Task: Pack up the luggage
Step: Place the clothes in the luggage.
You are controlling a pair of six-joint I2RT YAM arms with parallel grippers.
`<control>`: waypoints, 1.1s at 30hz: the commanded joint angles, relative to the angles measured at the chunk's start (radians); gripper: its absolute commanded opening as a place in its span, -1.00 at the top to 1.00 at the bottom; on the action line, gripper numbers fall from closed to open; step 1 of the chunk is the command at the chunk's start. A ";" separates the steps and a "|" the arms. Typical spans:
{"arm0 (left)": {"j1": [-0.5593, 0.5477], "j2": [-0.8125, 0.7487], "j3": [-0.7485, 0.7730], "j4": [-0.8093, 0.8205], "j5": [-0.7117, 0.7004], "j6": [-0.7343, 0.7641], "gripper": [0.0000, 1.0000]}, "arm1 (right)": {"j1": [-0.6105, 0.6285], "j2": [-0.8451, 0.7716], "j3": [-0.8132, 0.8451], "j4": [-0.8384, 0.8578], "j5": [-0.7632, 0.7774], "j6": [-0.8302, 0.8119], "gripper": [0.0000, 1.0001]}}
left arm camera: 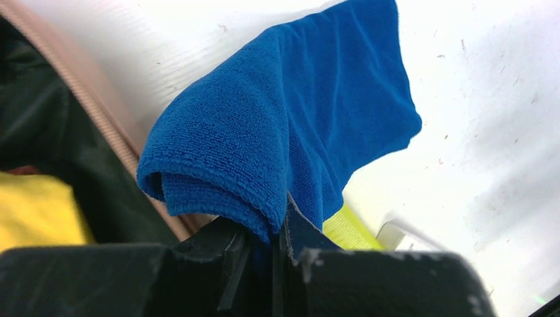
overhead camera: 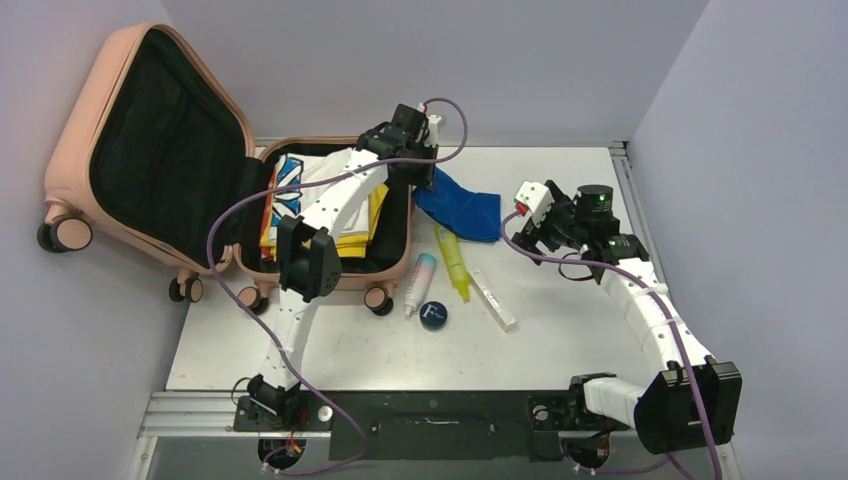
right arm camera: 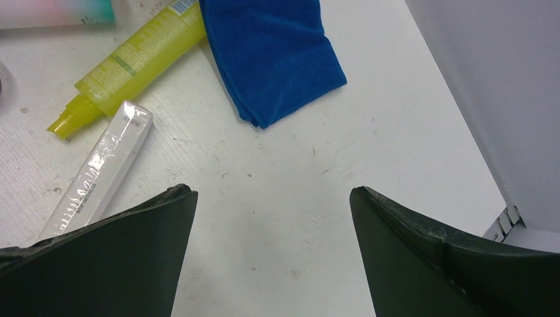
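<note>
The salmon-pink luggage (overhead camera: 75, 120) lies open at the back left, lid up against the wall, black lining showing. Folded yellow, white and blue clothes (overhead camera: 290, 195) lie in its lower half. My left gripper (overhead camera: 425, 180) is shut on a corner of the blue cloth (overhead camera: 460, 208) at the suitcase's right rim (left arm camera: 92, 92); the cloth (left arm camera: 284, 125) hangs lifted from its jaws, its far end on the table. My right gripper (overhead camera: 528, 232) is open and empty above bare table, to the right of the cloth (right arm camera: 271, 53).
A yellow tube (overhead camera: 453, 262), a pink-and-teal tube (overhead camera: 420, 282), a round dark blue tin (overhead camera: 433, 315) and a clear-wrapped white stick (overhead camera: 493, 298) lie on the white table between the arms. Grey walls stand at the back and right.
</note>
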 commanded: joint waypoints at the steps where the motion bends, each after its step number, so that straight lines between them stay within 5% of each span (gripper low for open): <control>1: 0.039 -0.068 0.053 -0.111 -0.032 0.116 1.00 | -0.005 -0.023 -0.012 0.050 -0.032 0.016 -0.79; 12: 0.142 -0.040 0.195 -0.345 -0.001 0.320 1.00 | -0.005 -0.014 -0.022 0.061 -0.035 0.018 -0.79; 33: 0.471 -0.026 0.159 -0.381 0.070 0.369 1.00 | -0.005 -0.012 -0.025 0.061 -0.045 0.015 -0.79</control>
